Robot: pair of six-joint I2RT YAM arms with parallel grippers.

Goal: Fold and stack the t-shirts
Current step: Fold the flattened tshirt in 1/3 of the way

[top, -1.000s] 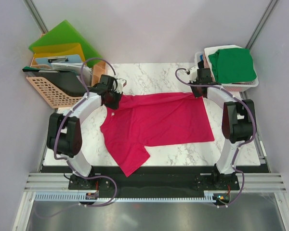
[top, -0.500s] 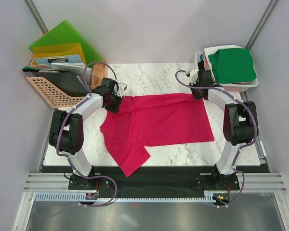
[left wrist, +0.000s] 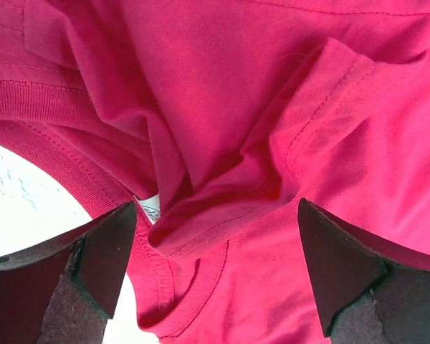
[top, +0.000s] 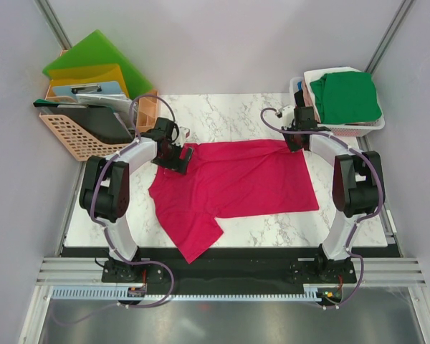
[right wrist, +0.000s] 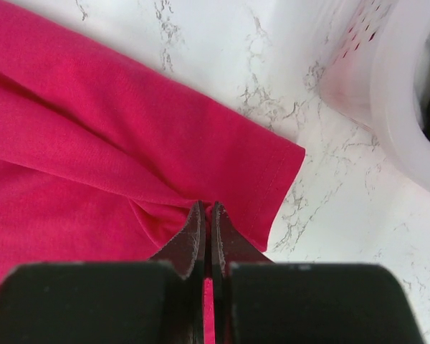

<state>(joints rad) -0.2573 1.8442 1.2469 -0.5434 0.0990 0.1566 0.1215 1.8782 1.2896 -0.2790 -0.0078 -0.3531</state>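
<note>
Crimson t-shirt (top: 236, 179) lies spread on the marble table (top: 229, 107), just left of the white basket (top: 365, 127). Right gripper (right wrist: 206, 211) is clamped on the shirt corner nearest the basket; cloth puckers at its tips, so it's probably anchoring that end taut. Left gripper (left wrist: 215, 222) is at the collar end, well apart from the basket, jaws wide, straddling the bunched collar fold and holding nothing. Green t-shirt (top: 344, 97) sits on top in the basket, likely the stack.

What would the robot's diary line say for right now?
left gripper: open over collar | right gripper: shut on crimson t-shirt | crimson t-shirt: spread on table
</note>
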